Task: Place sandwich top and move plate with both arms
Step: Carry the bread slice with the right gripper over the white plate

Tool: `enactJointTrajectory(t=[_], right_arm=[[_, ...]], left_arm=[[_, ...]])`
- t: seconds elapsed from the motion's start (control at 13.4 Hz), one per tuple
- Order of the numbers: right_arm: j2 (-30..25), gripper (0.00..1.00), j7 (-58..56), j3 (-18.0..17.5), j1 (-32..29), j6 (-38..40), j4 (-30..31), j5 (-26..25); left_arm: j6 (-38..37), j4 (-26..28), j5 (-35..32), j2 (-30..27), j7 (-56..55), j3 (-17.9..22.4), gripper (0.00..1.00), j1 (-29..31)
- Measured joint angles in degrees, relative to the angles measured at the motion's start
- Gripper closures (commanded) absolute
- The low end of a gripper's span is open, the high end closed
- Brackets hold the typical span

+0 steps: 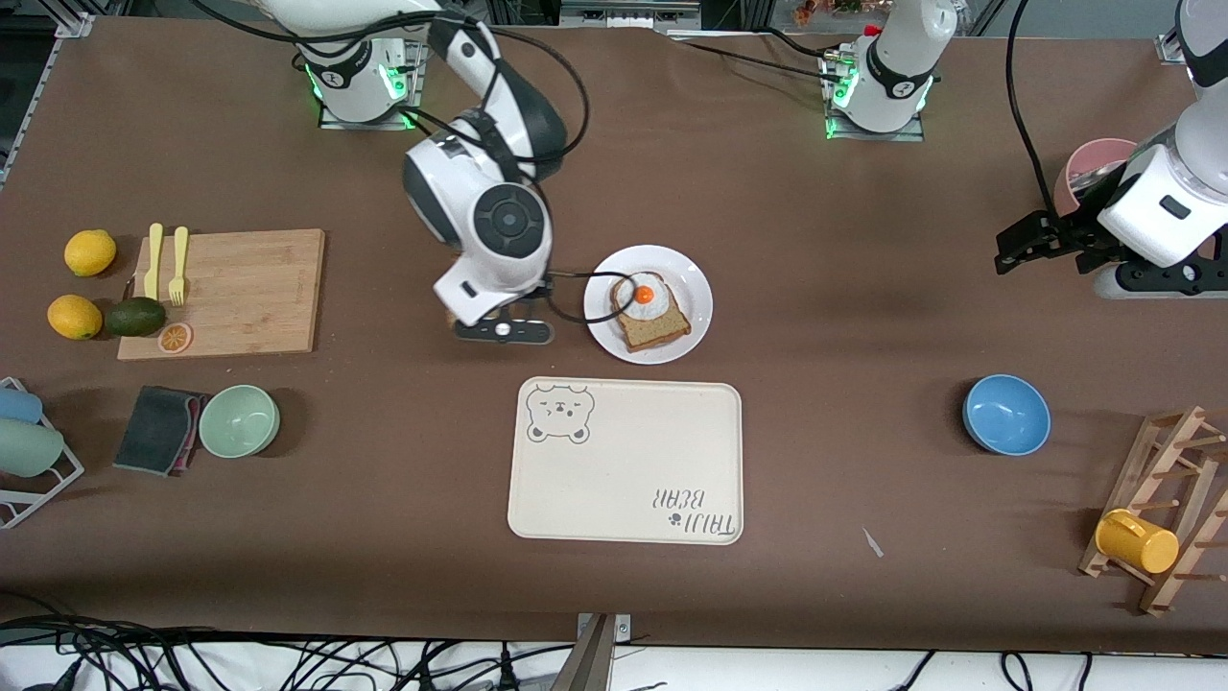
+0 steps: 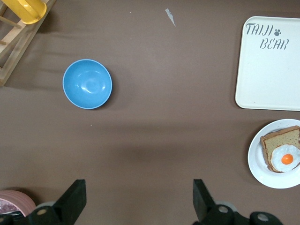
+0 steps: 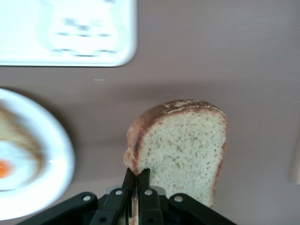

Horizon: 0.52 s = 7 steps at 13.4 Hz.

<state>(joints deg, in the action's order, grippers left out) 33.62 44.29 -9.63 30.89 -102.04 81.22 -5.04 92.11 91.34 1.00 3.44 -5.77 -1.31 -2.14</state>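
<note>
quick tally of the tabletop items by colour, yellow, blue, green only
Yellow: 5 - lemon, lemon, knife, fork, mug
Blue: 2 - bowl, cup
Green: 3 - bowl, avocado, cup
Total: 10

Bare tabletop [image 1: 844, 317] lies open between the plate [image 1: 693, 288] and the blue bowl [image 1: 1006, 414]; the right claw [image 3: 136, 180], clamping the sandwich top [image 3: 185, 145], crowds the plate's other flank.
</note>
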Motion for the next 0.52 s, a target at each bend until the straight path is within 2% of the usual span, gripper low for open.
enactJointTrajectory(t=[0.22, 0.52], right_arm=[[4.8, 1.00, 5.9, -0.2, 3.0, -6.8, -5.3, 3.1], [10.0, 1.00, 13.1, -0.4, 7.7, -20.5, -5.9, 5.3]], left_arm=[[0.0, 0.0, 0.0, 0.1, 0.0, 0.4, 0.00, 0.2], [0.0, 0.0, 0.0, 0.3, 0.0, 0.5, 0.00, 0.3]])
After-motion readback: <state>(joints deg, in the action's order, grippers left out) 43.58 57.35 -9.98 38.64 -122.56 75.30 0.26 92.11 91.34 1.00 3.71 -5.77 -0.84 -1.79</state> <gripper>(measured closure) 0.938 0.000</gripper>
